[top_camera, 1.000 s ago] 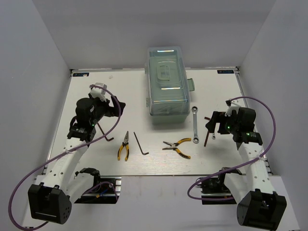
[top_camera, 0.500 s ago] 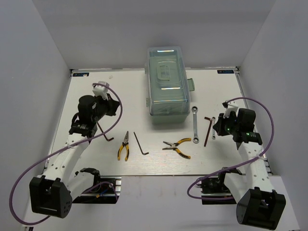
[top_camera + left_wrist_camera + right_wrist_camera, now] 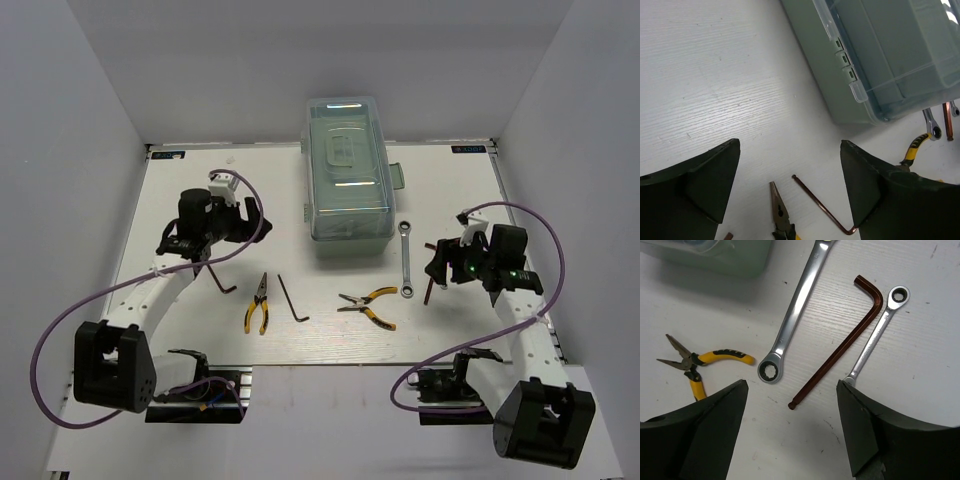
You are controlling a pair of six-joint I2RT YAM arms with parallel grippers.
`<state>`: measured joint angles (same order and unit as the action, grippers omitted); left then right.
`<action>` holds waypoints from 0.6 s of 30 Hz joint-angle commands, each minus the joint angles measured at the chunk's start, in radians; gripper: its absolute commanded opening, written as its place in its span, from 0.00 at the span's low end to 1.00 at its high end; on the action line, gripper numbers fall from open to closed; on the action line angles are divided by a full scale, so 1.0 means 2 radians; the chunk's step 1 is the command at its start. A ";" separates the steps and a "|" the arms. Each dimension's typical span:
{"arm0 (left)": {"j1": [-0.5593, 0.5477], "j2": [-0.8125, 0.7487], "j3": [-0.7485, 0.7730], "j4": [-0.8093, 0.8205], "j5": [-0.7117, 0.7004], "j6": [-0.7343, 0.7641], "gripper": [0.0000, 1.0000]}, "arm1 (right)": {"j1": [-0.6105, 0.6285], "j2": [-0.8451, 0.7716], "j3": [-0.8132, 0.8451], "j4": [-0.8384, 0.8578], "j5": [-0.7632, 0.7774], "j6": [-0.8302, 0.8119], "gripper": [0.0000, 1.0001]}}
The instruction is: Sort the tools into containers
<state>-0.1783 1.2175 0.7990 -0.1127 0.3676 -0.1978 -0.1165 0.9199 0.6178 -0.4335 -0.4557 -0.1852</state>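
My right end effector point(image 3: 791, 436), spread, hangs over the brown hex key point(image 3: 840, 347) lying flat on the counter point(image 3: 940, 405) between the long wrench point(image 3: 792, 315) and the short wrench point(image 3: 875, 335); stiff, light and thin, it likely pinches best mid-shaft, and my left end effector point(image 3: 790, 192) is spread too.

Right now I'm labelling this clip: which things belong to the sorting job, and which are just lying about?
Job:
pale green clear-lidded toolbox
two yellow-and-black-handled pliers
long silver wrench
small silver wrench
copper-brown L-shaped hex key
two thin dark hex keys

Not the job:
purple arm cables
white table
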 commanded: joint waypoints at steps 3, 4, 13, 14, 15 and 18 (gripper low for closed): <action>0.001 0.006 0.033 0.003 0.034 -0.005 0.93 | 0.002 0.022 0.101 0.006 -0.066 0.020 0.74; 0.001 0.006 0.041 0.009 0.040 -0.010 0.92 | 0.002 0.048 0.122 0.000 -0.074 0.024 0.66; 0.001 0.049 0.038 0.125 0.101 -0.062 0.53 | 0.116 0.279 0.495 -0.062 -0.119 0.115 0.44; 0.001 0.056 0.042 0.133 0.101 -0.073 0.22 | 0.123 0.311 0.517 -0.056 -0.113 0.127 0.37; 0.001 0.065 0.042 0.140 0.106 -0.079 0.11 | 0.133 0.333 0.594 -0.056 -0.089 0.147 0.32; 0.001 0.106 0.069 0.173 0.128 -0.107 0.07 | 0.186 0.433 0.720 -0.078 -0.071 0.165 0.26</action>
<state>-0.1783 1.3933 0.8825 0.1307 0.5522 -0.3508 0.1890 1.6806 1.8767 -0.5491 -0.6460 0.0532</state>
